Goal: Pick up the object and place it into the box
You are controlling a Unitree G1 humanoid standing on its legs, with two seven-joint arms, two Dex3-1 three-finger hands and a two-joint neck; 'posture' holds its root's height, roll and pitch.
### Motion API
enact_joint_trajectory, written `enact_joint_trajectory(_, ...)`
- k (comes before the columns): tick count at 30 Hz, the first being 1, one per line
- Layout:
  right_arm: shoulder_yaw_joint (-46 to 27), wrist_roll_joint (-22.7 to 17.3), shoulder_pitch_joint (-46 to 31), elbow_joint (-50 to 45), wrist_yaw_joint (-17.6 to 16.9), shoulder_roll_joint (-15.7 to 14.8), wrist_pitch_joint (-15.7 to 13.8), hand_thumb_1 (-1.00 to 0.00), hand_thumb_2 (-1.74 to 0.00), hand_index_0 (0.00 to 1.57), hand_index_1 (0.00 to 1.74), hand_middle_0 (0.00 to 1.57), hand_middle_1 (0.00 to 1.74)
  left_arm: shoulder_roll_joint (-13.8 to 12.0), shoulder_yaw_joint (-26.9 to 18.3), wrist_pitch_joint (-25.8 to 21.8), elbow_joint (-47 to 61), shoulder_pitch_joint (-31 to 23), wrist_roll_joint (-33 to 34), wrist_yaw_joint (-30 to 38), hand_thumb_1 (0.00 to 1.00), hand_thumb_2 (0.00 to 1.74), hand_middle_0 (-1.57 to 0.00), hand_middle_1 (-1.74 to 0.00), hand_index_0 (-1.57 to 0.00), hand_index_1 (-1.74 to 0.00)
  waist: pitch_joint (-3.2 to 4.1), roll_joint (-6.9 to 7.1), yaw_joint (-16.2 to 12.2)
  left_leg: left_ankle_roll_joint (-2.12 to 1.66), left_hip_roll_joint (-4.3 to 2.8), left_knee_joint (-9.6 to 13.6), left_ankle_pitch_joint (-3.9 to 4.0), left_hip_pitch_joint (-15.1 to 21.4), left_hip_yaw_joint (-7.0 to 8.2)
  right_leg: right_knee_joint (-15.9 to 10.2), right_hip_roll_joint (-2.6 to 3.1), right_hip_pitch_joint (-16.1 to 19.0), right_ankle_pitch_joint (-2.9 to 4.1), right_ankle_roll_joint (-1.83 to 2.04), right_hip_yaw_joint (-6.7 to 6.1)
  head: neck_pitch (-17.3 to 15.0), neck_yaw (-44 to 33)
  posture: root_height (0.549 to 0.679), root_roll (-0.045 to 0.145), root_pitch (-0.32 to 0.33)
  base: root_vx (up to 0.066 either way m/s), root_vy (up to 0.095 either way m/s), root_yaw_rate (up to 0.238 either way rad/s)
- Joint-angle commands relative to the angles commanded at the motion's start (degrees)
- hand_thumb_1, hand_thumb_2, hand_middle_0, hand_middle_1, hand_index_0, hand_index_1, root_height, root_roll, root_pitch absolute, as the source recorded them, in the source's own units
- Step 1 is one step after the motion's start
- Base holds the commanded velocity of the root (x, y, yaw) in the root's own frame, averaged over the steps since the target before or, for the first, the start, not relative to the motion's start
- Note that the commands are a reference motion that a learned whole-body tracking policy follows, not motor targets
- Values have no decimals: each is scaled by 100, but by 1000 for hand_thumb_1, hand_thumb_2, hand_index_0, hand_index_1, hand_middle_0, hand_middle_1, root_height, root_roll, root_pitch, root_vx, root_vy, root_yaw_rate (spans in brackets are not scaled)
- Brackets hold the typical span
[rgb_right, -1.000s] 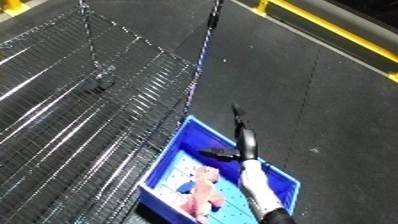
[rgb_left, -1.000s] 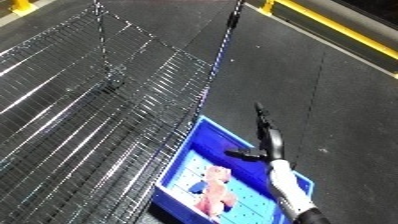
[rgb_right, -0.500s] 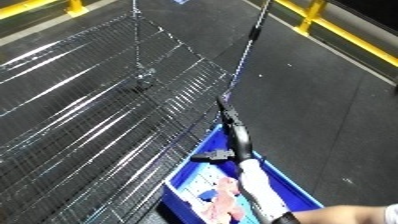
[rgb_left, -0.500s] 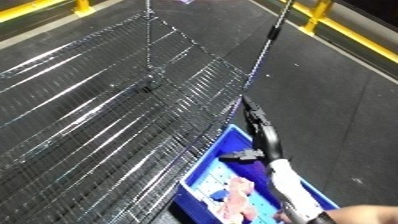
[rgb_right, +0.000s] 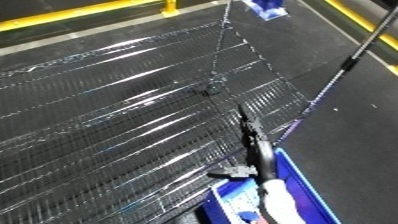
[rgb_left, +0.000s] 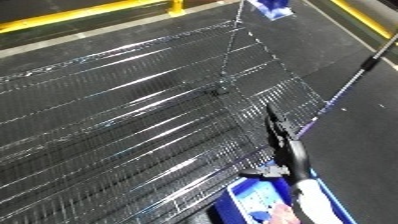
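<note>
**Left eye view: right robot hand over bin's far end**

Right robot hand (rgb_left: 286, 150) black, fingers straight and apart, empty, stretched above blue bin (rgb_right: 300, 186). Pink object (rgb_left: 277, 216) inside bin, near lower edge. Wire mesh rack (rgb_left: 133, 115) just beside, left. Left hand unseen.

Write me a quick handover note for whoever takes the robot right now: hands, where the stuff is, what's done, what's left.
Right hand: fingers straight, holding nothing, stretched over the wire mesh shelf just above the blue bin.
Left hand: not in view.
Bin sits at the lower right beside the shelf; something pinkish shows inside at the bottom edge, too cut off to identify.
Done: possibly one item binned.
Left: no loose object visible on the shelf; look around before the next pick.
</note>
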State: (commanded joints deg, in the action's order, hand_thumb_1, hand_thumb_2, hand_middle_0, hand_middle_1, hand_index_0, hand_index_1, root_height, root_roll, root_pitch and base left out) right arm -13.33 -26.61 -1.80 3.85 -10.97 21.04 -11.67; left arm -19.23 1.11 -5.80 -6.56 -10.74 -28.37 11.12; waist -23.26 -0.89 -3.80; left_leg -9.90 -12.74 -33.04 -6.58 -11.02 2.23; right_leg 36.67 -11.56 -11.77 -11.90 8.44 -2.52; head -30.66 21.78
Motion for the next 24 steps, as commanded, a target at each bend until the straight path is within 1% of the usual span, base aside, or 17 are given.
enact_joint_trajectory(2, 145, -31, 61, -42, 21, -60, -7, 0, 0, 0, 0, 0, 0, 3, -3, -9, -12, 53, 36, 24, 1000, 1740, -1570, -1740, -1570, -1740, -7, 23, 54, 2, 8, 12, 9, -4, -26, 27, -1, 2, -20, -2, 22, 11, -412, 642, 40, -188, 16, -15, 81)
enact_joint_trajectory(5, 289, -261, 143, -73, 61, -139, -50, 0, 0, 0, 0, 0, 0, -4, -2, -26, -19, 116, 61, 55, 1000, 1740, -1570, -1740, -1570, -1740, -19, 46, 117, 2, 20, 31, 20, -6, -52, 54, -3, -3, -39, -4, 46, 16, -819, 641, 40, -187, 16, -5, 56)
enact_joint_trajectory(9, 416, -435, 219, -94, 103, -151, -86, 0, 0, 0, 0, 0, 0, -29, -3, -32, -20, 213, 108, 91, 1000, 1740, -1570, -1740, -1570, -1740, -43, 79, 191, 5, 29, 42, 24, -6, -75, 96, -8, -18, -62, -5, 72, -12, -1320, 641, 41, -187, 17, -4, 35)
enact_joint_trajectory(12, 505, -440, 255, -127, 146, -124, -69, 0, 0, 0, 0, 0, 0, -43, -14, -34, -5, 300, 134, 109, 1000, 1740, -1570, -1740, -1570, -1740, -62, 101, 241, 8, 35, 44, 21, -6, -97, 130, -13, -35, -76, -3, 86, 46, -1551, 641, 41, -187, 19, -4, 24)
enact_joint_trajectory(17, 617, -413, 322, -181, 176, -84, -51, 0, 0, 0, 0, 0, 0, -64, -14, -38, 33, 413, 148, 129, 1000, 1740, -1570, -1740, -1570, -1740, -87, 129, 298, 20, 39, 30, 16, -14, -134, 200, -26, -67, -102, 6, 103, -4, -1802, 640, 42, -188, 18, -3, 22)
enact_joint_trajectory(24, 681, -364, 330, -144, 176, -111, -28, 0, 0, 0, 0, 0, 0, -42, -31, -32, 68, 444, 181, 146, 1000, 1740, -1570, -1740, -1570, -1740, -105, 145, 356, 29, 55, 43, 15, -15, -157, 219, -40, -70, -123, 22, 121, -101, -1858, 640, 43, -186, 17, 3, 27)
